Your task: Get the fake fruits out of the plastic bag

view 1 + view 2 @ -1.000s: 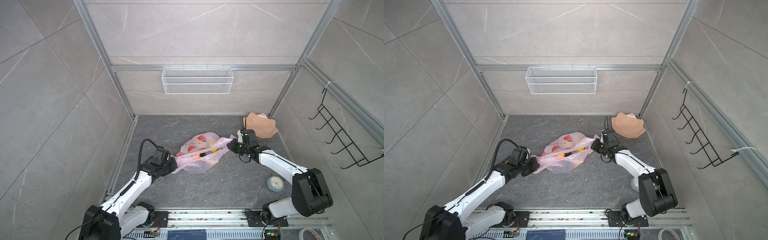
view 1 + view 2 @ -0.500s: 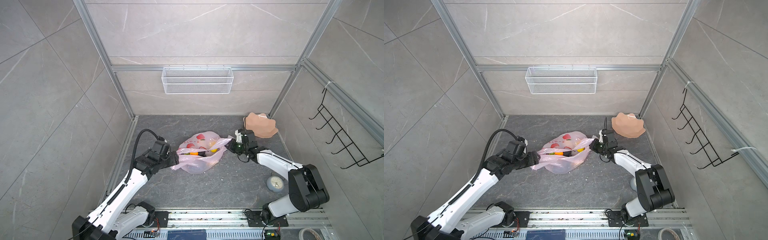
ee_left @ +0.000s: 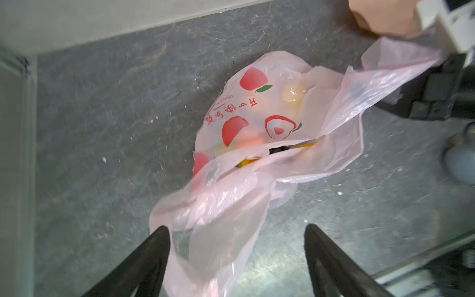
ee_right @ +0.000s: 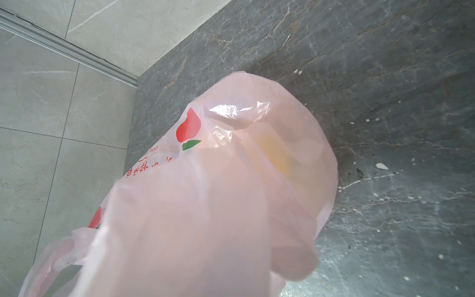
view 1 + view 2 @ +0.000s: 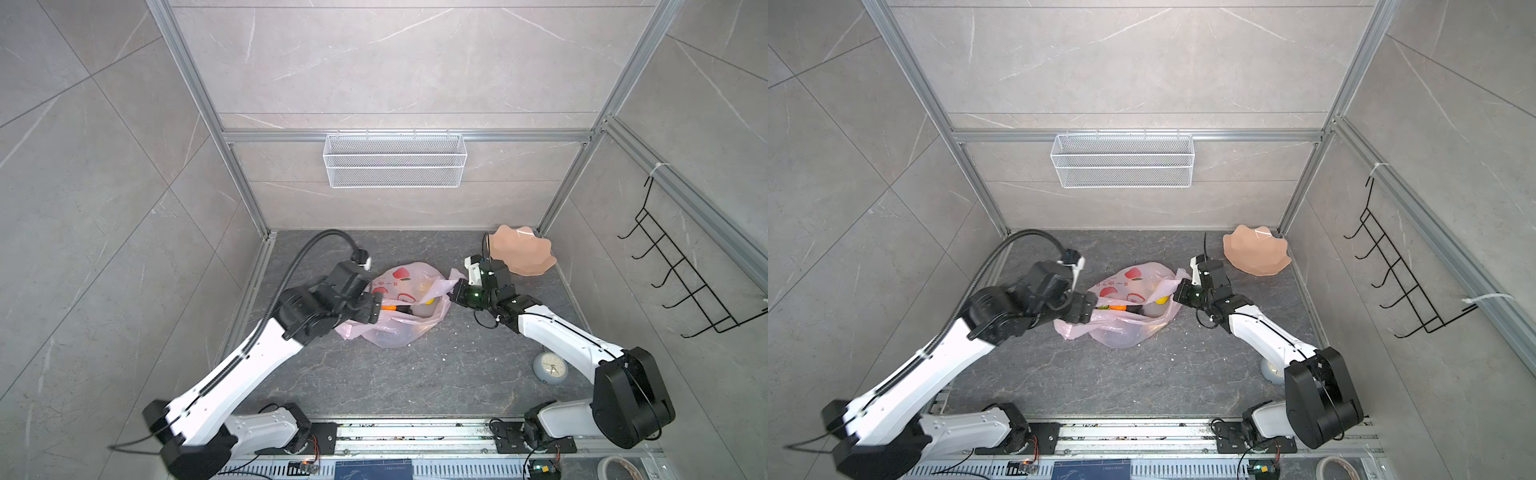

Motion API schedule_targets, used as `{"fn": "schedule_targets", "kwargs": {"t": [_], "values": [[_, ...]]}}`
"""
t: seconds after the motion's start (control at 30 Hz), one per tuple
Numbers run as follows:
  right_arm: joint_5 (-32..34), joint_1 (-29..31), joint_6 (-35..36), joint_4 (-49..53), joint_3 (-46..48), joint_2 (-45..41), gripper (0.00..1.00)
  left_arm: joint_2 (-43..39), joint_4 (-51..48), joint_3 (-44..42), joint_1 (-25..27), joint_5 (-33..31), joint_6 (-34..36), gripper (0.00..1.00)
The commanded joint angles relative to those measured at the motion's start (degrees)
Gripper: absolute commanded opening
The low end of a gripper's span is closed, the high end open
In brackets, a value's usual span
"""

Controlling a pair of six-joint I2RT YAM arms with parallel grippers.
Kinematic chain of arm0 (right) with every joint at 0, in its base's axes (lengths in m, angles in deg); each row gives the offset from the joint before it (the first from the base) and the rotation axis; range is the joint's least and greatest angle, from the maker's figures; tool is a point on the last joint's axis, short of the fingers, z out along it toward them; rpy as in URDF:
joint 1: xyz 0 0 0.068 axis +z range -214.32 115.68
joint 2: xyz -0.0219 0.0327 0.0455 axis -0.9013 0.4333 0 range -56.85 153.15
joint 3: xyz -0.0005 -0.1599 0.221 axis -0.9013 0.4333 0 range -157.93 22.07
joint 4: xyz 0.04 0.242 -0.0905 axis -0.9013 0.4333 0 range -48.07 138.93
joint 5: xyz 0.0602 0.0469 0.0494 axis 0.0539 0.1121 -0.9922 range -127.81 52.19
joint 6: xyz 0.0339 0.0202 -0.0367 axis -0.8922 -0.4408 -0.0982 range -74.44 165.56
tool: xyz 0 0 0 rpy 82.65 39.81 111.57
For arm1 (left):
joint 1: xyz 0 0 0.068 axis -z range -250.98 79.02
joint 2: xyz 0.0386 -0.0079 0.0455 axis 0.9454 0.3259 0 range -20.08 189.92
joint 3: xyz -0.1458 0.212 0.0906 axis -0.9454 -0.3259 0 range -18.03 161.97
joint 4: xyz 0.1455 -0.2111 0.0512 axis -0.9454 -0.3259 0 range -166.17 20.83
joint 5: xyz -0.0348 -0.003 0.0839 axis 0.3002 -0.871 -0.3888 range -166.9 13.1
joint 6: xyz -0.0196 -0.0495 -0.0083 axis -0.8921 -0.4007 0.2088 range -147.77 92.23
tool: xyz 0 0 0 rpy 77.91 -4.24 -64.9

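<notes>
**Our left tool gapes wide at one end of the bag, and our right tool is clamped on the other end.**

Between the left tool's black fingers we see a loose fold of the thin, translucent pale pink plastic bag, printed with red peaches and lettering, and nothing pinches it. The right tool nips a handle, and the film covers most of the right wrist view. The bag lies on the dark grey stone-look surface, its mouth a narrow slit. The fake fruits we can make out are inside. An orange piece, a yellow piece and a dark piece show at the slit, and a cream lump shows through the film. Behind the right tool sits a peach-coloured scalloped plate, apart from the bag. A small round grey clock lies beside the right arm, and a white wire mesh basket hangs on the back wall.
</notes>
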Motion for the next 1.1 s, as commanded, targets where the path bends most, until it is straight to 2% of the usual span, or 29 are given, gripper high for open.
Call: {"fn": "schedule_targets", "kwargs": {"t": [0.0,0.1,0.27,0.33,0.4,0.5,0.6,0.7,0.8,0.9,0.93,0.97,1.03,1.07], "values": [[1.0,0.2,1.2,1.7,-1.9,-1.8,0.0,11.0,1.1,3.2,0.7,-4.4,12.8,0.91],[1.4,0.2,1.6,2.3,-2.0,-2.6,0.0,16.5,1.6,6.0,0.6,-3.6,17.8,0.92],[1.7,0.2,1.6,2.4,-1.5,-3.8,0.0,21.3,3.2,7.2,0.6,1.1,25.8,0.92],[1.7,0.2,1.5,2.4,-1.5,-3.9,0.0,23.9,2.6,8.3,0.5,0.6,26.2,0.93],[1.4,0.3,1.4,2.2,-1.3,-4.0,0.0,26.5,3.4,9.4,0.0,-4.2,25.8,0.91],[1.0,0.2,1.6,2.1,-1.1,-4.4,0.0,29.3,6.1,10.5,-2.5,-6.2,24.2,0.87],[1.3,0.2,2.2,2.6,-1.1,-5.2,0.0,30.9,9.3,10.4,-5.5,-0.9,23.7,0.82],[1.8,0.3,3.2,3.4,-1.2,-5.9,0.0,33.3,10.1,11.9,-7.4,1.2,23.0,0.77],[2.4,0.2,3.9,3.5,-1.6,-5.7,0.0,35.6,10.8,14.4,-9.3,5.0,21.3,0.62],[3.7,0.2,4.7,3.3,-2.3,-4.7,0.0,37.5,10.4,18.2,-12.5,8.3,14.9,0.37],[4.4,0.3,5.0,3.5,-2.6,-4.0,0.0,37.8,9.8,19.5,-13.6,10.1,12.0,0.32],[5.2,0.2,5.4,3.7,-3.0,-3.2,0.0,37.6,10.3,19.6,-14.3,11.8,9.6,0.26],[6.8,0.2,6.0,3.7,-3.9,-1.4,0.0,36.3,12.0,18.5,-15.6,12.8,6.0,0.05],[7.3,0.2,6.6,3.5,-4.5,-0.3,0.0,35.2,12.8,17.6,-16.5,12.8,4.1,0.0]]}}
